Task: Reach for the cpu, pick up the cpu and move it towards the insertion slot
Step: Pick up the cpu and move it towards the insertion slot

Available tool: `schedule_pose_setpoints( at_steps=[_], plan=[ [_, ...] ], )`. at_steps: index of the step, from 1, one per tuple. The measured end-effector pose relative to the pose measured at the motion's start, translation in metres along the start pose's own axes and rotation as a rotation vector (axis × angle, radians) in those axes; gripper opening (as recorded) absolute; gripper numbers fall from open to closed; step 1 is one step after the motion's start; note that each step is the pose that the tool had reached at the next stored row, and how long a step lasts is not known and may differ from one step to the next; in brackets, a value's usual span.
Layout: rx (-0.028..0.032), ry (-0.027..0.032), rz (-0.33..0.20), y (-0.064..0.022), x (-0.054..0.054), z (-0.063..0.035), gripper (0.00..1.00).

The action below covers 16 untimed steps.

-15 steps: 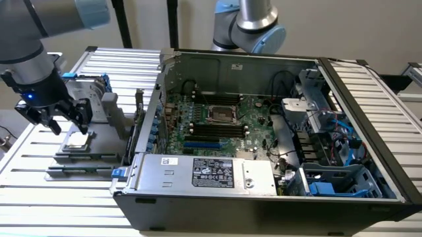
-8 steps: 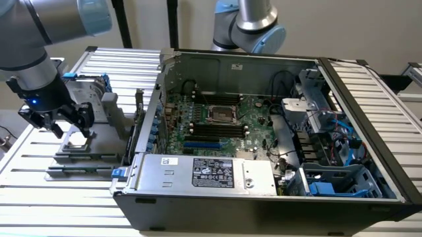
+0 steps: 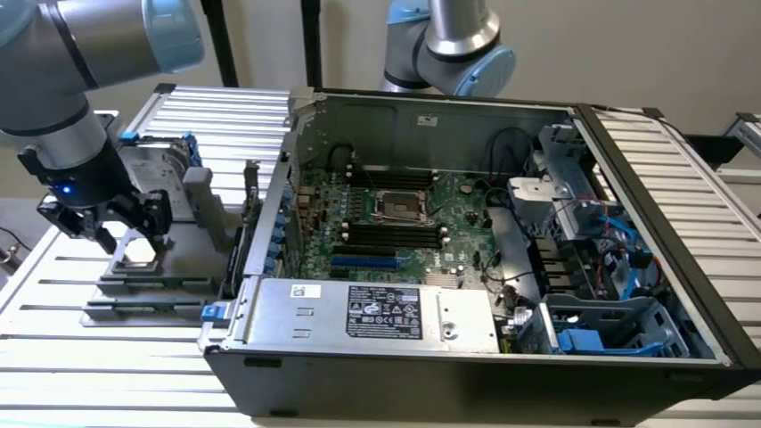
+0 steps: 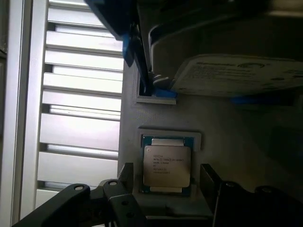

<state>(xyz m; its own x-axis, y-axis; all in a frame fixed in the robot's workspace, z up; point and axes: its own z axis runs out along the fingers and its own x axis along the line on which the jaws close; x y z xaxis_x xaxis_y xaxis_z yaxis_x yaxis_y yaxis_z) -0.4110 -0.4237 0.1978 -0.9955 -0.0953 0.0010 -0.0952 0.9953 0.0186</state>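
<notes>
we see a slatted aluminium worktop [image 3: 107, 383] carrying a large open dark grey computer case [image 3: 476, 374], which runs from the middle to the worktop's edge on the exterior view's right. beside it, toward the edge on the exterior view's left, lies a flat grey plastic fixture [image 3: 155, 285] holding an upright silver hard drive with blue rails [image 3: 160, 165]. the silver and blue robot arm [image 3: 71, 125] hangs its black gripper [image 3: 116, 223] low over the fixture, its fingers [image 4: 208, 177] spread apart on either side of the small square silver cpu [image 4: 166, 165], which lies flat in a recess. the silver-framed insertion slot [image 3: 398, 207] sits well apart, on the green board inside the case.
</notes>
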Motion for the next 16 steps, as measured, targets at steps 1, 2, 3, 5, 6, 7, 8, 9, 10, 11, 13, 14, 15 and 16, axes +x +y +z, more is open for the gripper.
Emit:
schedule_pose_setpoints(
  at_steps=[1,2,3,5,6,7,8,9,10,11,13,14,15,16],
  plan=[
    [0.0000,0.0000,0.000,0.0000,0.0000,0.0004,0.67],
    [0.0000,0.0003,0.000,0.0000,0.0000,0.0006,0.67],
    [0.0000,0.0004,0.001,0.0000,0.0000,0.0008,0.67],
    [-0.0001,0.0005,0.001,0.0000,-0.0001,0.0012,0.67],
    [-0.0002,0.0004,0.002,0.0001,-0.0002,0.0014,0.67],
    [-0.0002,0.0004,0.002,0.0001,-0.0004,0.0016,0.67],
    [-0.0003,0.0005,0.002,0.0001,-0.0007,0.0018,0.67],
    [-0.0003,0.0006,0.001,0.0000,-0.0011,0.0019,0.67],
    [-0.0004,0.0011,0.001,-0.0001,-0.0015,0.0020,0.67],
    [-0.0007,0.0011,0.001,-0.0001,-0.0021,0.0024,0.67],
    [-0.0011,0.0015,0.002,-0.0002,-0.0032,0.0031,0.67],
    [-0.0012,0.0018,0.002,-0.0003,-0.0037,0.0035,0.67],
    [-0.0014,0.0021,0.002,-0.0003,-0.0040,0.0038,0.67],
    [-0.0015,0.0023,0.002,-0.0003,-0.0041,0.0043,0.67]
  ],
)
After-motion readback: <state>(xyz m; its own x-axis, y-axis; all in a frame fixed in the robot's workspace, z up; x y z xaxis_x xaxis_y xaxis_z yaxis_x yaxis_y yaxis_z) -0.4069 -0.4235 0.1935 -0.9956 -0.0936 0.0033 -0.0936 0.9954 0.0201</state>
